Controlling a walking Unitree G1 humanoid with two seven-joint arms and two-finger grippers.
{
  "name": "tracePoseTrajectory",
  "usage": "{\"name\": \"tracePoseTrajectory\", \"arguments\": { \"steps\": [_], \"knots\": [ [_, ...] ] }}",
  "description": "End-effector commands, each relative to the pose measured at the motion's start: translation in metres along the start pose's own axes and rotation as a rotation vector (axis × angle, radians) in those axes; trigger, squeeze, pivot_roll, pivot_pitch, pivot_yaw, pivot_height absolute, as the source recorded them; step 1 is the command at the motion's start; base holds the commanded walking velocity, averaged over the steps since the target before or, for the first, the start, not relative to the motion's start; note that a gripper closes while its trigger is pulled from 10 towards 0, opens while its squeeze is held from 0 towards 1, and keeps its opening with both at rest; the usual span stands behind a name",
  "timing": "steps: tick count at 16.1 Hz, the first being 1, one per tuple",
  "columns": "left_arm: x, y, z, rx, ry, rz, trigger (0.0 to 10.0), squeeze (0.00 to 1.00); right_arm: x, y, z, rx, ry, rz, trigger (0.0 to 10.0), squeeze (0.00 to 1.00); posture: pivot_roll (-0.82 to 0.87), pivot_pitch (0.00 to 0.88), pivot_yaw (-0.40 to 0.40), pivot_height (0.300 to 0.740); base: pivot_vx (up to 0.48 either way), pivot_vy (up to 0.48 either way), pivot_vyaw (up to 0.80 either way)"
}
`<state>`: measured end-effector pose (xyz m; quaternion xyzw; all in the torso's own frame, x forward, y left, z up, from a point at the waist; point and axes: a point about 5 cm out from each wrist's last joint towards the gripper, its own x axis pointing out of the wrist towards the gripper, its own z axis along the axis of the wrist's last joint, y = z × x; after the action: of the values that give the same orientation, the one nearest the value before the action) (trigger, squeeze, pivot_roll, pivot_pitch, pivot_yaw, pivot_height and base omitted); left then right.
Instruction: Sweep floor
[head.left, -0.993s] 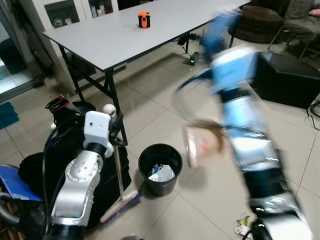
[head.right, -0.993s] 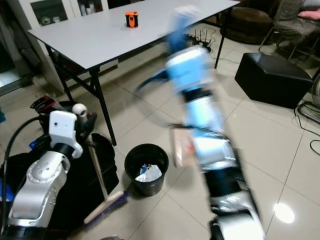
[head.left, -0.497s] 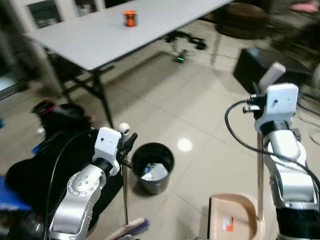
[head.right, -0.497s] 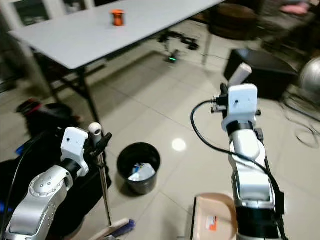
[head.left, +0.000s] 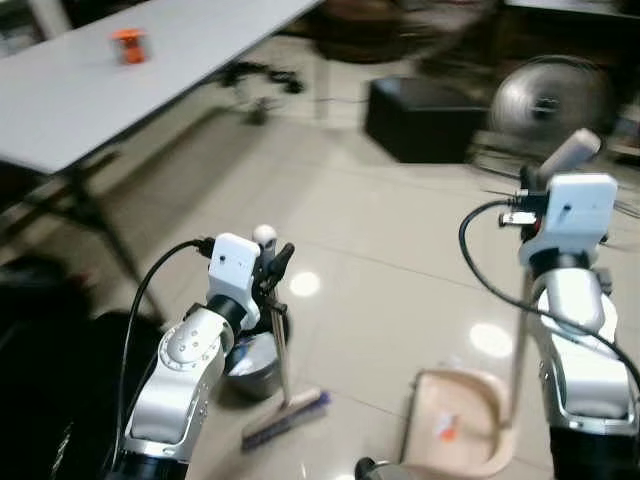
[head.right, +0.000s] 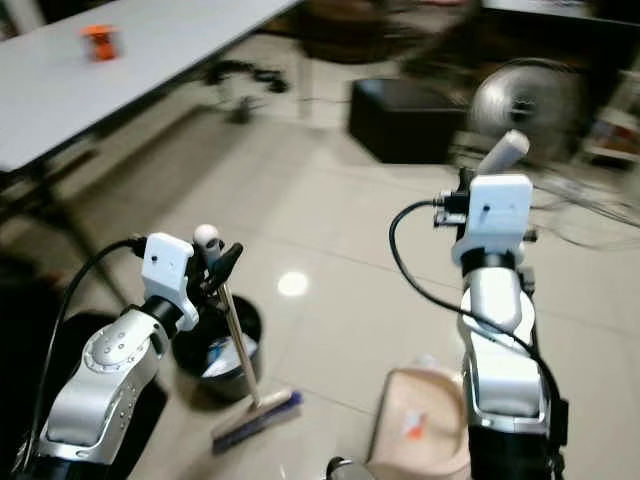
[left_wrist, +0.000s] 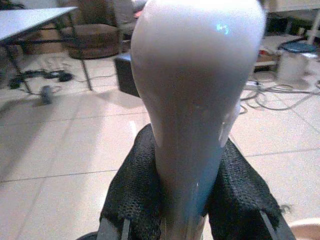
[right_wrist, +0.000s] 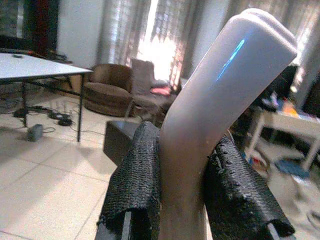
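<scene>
My left gripper is shut on the thin broom handle just under its white knob. The broom head rests on the tiled floor beside a black bin. In the left wrist view the black pads squeeze the pale handle top. My right gripper is shut on the dustpan's upright grey handle. The beige dustpan sits on the floor at its foot with a small orange sticker on it. The right wrist view has the pads pressed on the bent grip.
A grey table with an orange object stands at the far left. A black box and a fan lie ahead on the right. Cables trail on the floor. A dark bag fills the near left.
The camera has swung to the right, so the table slid left. My right arm brought the raised dustpan down to the floor. The broom head now lies to the right of the bin.
</scene>
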<state>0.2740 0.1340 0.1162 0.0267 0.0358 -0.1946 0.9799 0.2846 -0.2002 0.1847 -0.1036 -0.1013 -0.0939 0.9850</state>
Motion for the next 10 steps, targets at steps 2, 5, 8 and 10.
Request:
{"name": "tracePoseTrajectory", "arguments": {
  "steps": [2,5,8,10],
  "knots": [
    [0.006,-0.001,0.005,-0.002,-0.024,0.013,10.0,0.0,0.002,0.01,0.007,0.047,-0.018,0.029,10.0,0.0,-0.09,0.0,-0.023,0.74,0.0,0.0,-0.8],
    [0.009,-0.009,0.011,-0.022,-0.048,0.004,10.0,0.0,0.004,0.018,0.012,0.072,-0.025,0.076,10.0,0.0,-0.09,0.004,-0.027,0.74,0.0,0.0,-0.8],
    [0.002,-0.009,0.006,0.005,-0.038,0.066,10.0,0.0,-0.005,0.014,0.01,0.056,-0.019,0.065,10.0,0.0,-0.11,0.012,0.014,0.74,0.0,0.0,-0.8],
    [0.004,-0.01,0.01,0.019,-0.057,0.077,10.0,0.0,-0.008,0.01,0.008,0.06,-0.006,0.038,10.0,0.0,-0.1,0.018,0.014,0.74,0.0,0.0,-0.8]
  ]
}}
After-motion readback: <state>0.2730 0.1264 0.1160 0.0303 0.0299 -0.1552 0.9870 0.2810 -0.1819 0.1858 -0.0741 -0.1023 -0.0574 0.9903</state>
